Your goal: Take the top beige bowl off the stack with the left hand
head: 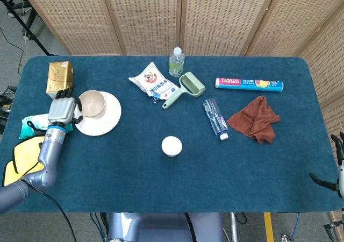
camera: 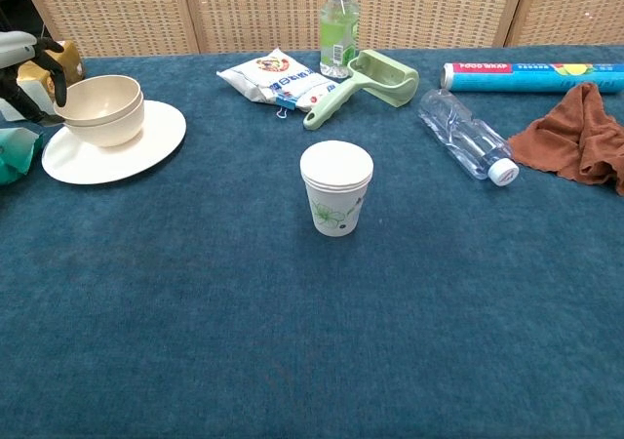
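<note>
Two beige bowls are stacked, the top bowl [head: 91, 102] [camera: 98, 99] nested in the lower one, on a cream plate [head: 105, 121] [camera: 122, 151] at the table's left. My left hand [head: 63, 108] [camera: 29, 63] hovers just left of the stack, fingers spread and curved toward the top bowl's rim, holding nothing; whether a fingertip touches the rim is unclear. My right hand [head: 337, 169] shows only as dark fingers at the far right edge of the head view, off the table, apart and empty.
A gold box [head: 59, 76] stands behind the left hand; a teal packet [head: 32, 125] and a yellow cloth [head: 21, 158] lie at the left edge. A paper cup stack [camera: 336, 187], snack bag [camera: 273, 78], green roller [camera: 375, 83], two bottles, wrap box and brown cloth [camera: 575, 137] lie right.
</note>
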`<state>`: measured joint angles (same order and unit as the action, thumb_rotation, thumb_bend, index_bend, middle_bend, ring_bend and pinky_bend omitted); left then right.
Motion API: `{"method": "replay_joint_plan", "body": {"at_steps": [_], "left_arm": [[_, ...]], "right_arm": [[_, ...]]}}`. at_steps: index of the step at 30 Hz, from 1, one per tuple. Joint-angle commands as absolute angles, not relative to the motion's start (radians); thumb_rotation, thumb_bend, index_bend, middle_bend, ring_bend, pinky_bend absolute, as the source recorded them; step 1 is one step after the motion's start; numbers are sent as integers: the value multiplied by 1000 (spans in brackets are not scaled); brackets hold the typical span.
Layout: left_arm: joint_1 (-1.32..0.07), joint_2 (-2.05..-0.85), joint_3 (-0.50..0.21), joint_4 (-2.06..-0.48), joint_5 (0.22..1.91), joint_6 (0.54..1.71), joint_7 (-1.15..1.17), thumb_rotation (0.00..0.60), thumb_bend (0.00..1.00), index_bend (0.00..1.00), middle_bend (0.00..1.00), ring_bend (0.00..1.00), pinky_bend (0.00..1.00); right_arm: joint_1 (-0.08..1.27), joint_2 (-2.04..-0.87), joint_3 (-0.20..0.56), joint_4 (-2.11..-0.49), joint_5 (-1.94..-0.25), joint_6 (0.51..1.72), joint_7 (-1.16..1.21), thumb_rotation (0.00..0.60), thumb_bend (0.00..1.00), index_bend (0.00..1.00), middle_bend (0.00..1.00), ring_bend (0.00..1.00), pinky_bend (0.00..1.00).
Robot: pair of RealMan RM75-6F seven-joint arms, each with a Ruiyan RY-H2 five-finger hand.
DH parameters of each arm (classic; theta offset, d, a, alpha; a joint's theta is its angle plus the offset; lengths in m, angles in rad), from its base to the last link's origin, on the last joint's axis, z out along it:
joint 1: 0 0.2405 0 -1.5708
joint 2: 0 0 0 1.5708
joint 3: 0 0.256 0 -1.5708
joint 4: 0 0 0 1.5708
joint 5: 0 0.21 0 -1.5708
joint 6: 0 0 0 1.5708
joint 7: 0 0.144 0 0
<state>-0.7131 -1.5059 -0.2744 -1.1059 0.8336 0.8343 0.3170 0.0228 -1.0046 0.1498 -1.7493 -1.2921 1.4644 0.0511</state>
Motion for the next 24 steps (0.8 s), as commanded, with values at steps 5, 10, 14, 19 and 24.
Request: {"method": "replay_joint_plan", "body": {"at_steps": [5, 10, 14, 19, 24], "left_arm": [[-738, -1526, -273, -1083, 806, 818, 344, 600, 284, 571, 0, 0, 0], [-749, -1536, -269, -1074, 783, 816, 369, 600, 299, 572, 0, 0, 0], [-753, -1538, -267, -1079, 774, 818, 376, 600, 350, 602, 0, 0, 0], [-753, -1533, -270, -1094, 767, 826, 374, 600, 431, 722, 0, 0, 0], [-751, -1513, -268, -1128, 766, 847, 384, 600, 433, 760, 0, 0, 0]], "right_arm": [[24, -1005, 150, -1750, -1290, 1462, 51, 600, 0, 0, 0, 0, 0], [23, -1004, 151, -1752, -1288, 1460, 57, 600, 0, 0, 0, 0, 0], [23, -1001, 150, -1754, -1289, 1458, 63, 600, 0, 0, 0, 0, 0], [23, -1000, 150, -1754, -1289, 1458, 68, 600, 0, 0, 0, 0, 0], [23, -999, 149, -1755, -1292, 1459, 68, 600, 0, 0, 0, 0, 0]]}}
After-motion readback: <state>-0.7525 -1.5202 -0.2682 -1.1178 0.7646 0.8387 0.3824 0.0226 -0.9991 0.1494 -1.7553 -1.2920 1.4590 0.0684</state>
